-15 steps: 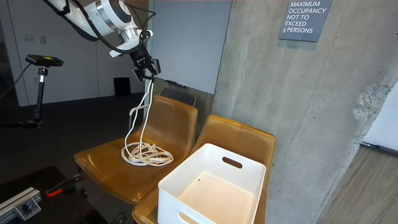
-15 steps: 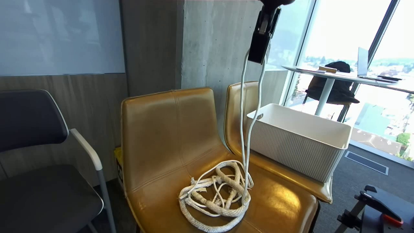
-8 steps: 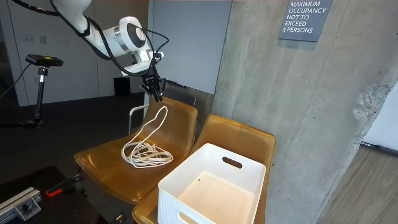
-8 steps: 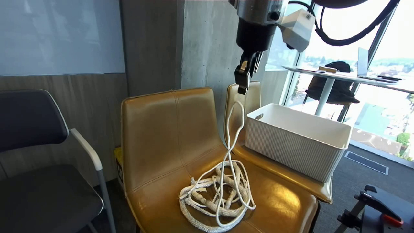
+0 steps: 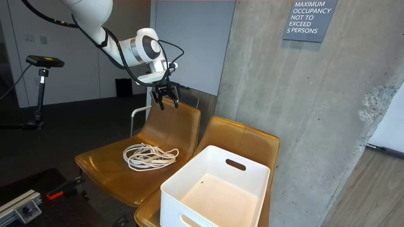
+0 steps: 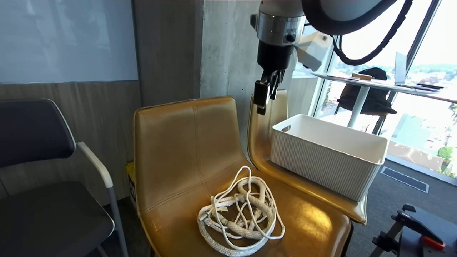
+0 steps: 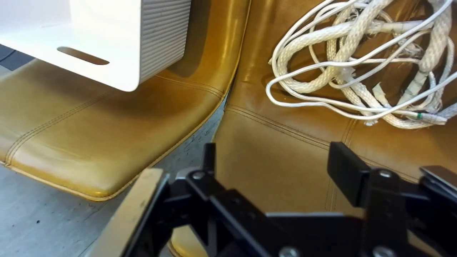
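Above the tan chair, see the end effector spread wide and holding nothing, after pinching the white rope a second ago. Well below, between the chair's back and front edges, find that rope slumped into a loose heap, cut off at top and right in the wrist view. Farther back, on the neighbouring chair, note the white bin.

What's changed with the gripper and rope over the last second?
The gripper has opened, let go of the rope and moved lower in both exterior views. The rope's raised loop has dropped onto the pile on the brown chair. The white bin and brown chair stayed put.
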